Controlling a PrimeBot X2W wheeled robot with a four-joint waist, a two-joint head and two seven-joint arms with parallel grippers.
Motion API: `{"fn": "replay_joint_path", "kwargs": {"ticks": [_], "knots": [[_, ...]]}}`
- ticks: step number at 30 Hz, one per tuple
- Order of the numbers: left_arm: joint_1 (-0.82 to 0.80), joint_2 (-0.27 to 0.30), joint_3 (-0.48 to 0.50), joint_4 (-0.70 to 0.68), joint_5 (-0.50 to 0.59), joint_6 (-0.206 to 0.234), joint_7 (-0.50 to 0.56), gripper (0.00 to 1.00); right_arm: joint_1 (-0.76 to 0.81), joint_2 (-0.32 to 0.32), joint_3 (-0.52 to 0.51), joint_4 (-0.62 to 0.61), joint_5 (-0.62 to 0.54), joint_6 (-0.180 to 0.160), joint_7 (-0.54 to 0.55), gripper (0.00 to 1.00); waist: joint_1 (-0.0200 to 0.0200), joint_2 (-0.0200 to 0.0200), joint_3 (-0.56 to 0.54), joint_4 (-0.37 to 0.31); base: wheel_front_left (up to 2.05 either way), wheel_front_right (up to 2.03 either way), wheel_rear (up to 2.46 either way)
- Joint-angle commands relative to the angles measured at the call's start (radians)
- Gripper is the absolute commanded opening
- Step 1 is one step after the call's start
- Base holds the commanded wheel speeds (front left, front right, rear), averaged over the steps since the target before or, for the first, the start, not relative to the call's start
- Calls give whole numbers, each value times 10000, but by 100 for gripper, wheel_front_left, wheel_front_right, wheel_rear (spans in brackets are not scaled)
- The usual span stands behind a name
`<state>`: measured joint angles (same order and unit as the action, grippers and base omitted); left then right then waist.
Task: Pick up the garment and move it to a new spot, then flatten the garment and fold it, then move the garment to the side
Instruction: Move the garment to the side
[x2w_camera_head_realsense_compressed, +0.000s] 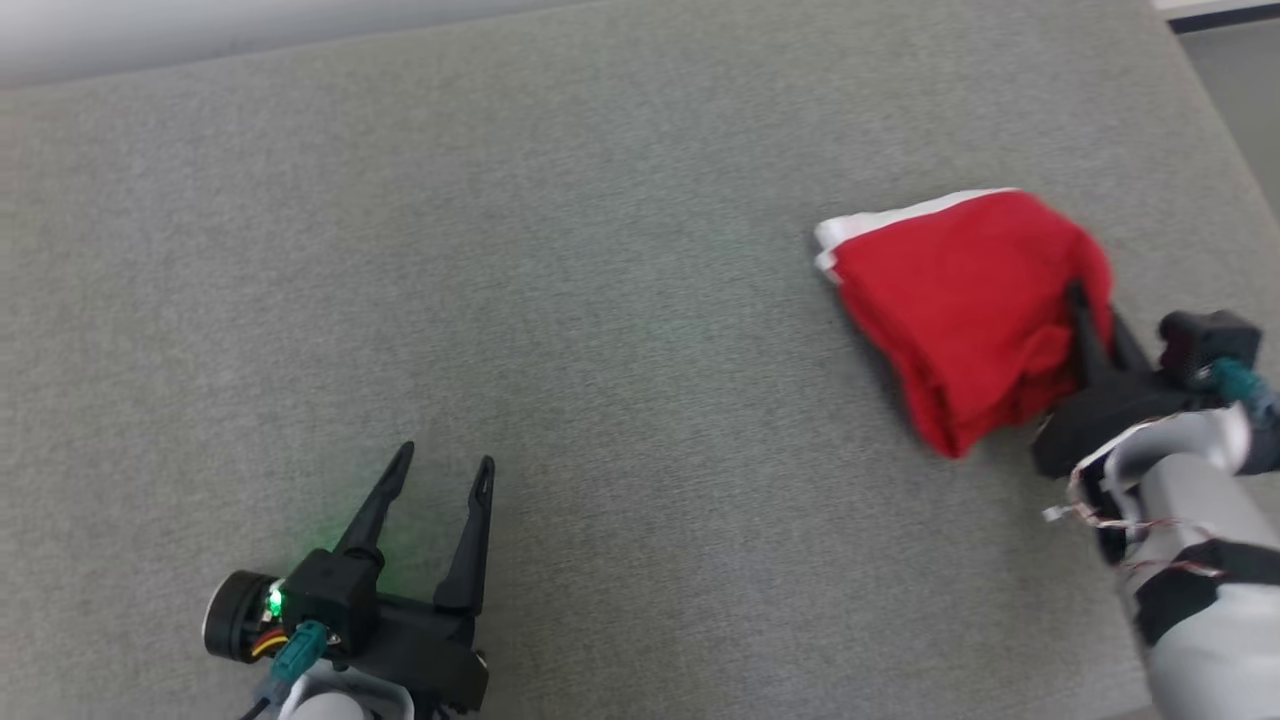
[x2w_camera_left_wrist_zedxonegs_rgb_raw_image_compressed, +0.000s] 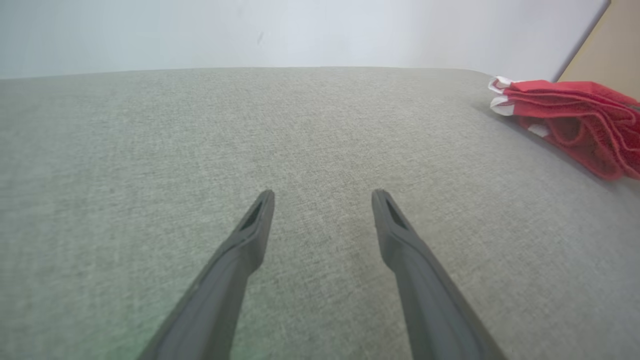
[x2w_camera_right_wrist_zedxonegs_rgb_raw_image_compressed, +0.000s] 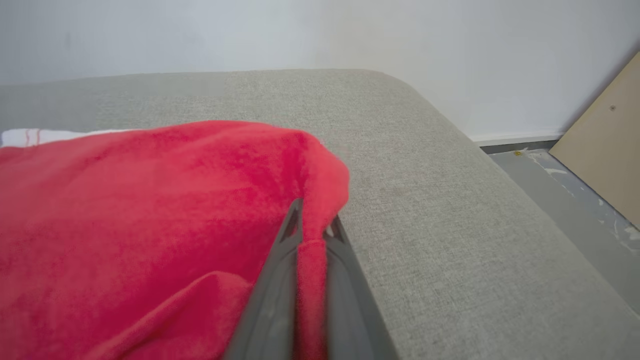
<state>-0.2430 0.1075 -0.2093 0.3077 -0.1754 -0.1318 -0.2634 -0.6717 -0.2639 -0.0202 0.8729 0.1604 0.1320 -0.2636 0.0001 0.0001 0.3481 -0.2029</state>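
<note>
Nearest to the robot, the left gripper (x2w_camera_head_realsense_compressed: 445, 455) hovers low over the padded surface (x2w_camera_head_realsense_compressed: 600, 250). Its two long dark fingers are spread wide with nothing between them; I think it is off to one side because one arm is enough for this step. A little farther, on the right, the right gripper (x2w_camera_right_wrist_zedxonegs_rgb_raw_image_compressed: 315, 220) is pinched tight on a thin fold at the edge of the garment (x2w_camera_head_realsense_compressed: 960, 300), so the cloth bulges up over the fingertips. The garment is a soft, fleecy red piece with white trim, already folded into a thick bundle of several layers. It sits on the right part of the surface, near its right edge and well apart from the left gripper. Gripping the edge seems to me a way to drag or carry the bundle sideways without opening the folds. The surface is grey woven fabric, slightly rough, with a rounded far corner. Behind it are a plain pale wall (x2w_camera_right_wrist_zedxonegs_rgb_raw_image_compressed: 300, 35) and a tan board (x2w_camera_right_wrist_zedxonegs_rgb_raw_image_compressed: 610, 150) that seems to lean against it.
</note>
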Motion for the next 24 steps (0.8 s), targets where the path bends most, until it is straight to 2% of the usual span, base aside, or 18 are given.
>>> {"fn": "replay_joint_path", "kwargs": {"ticks": [1,11,17,18,19,20,24], "knots": [[-108,96,10,-81,74,24,-18,100,-235,-252,-191,206,-248,-23,-13,0,-1,-1,319,372,0,0,0],[-238,270,252,-196,272,25,-16,100,-1095,-1862,-2538,1578,-1737,-23,-13,0,-1,-1,703,918,0,0,0],[-228,287,415,-179,307,26,-15,100,-1432,-2502,-3827,2048,-2852,-23,-13,2,-1,-1,829,1031,0,0,0],[-235,284,450,-182,313,28,-13,100,-1487,-2580,-4119,2004,-2964,-23,-13,36,-1,-1,848,1039,0,0,0],[-248,271,487,-182,324,28,-13,100,-1492,-2626,-4367,1973,-3140,-23,-13,64,-1,-1,859,1048,0,0,0],[-264,256,510,-171,328,28,-13,100,-1500,-2638,-4613,1936,-3346,-23,-13,100,-1,-1,864,1053,0,0,0],[-310,177,569,-116,331,28,-13,100,-1581,-2530,-5688,1381,-4048,-23,-11,100,-1,-1,794,1055,0,0,0]]}}
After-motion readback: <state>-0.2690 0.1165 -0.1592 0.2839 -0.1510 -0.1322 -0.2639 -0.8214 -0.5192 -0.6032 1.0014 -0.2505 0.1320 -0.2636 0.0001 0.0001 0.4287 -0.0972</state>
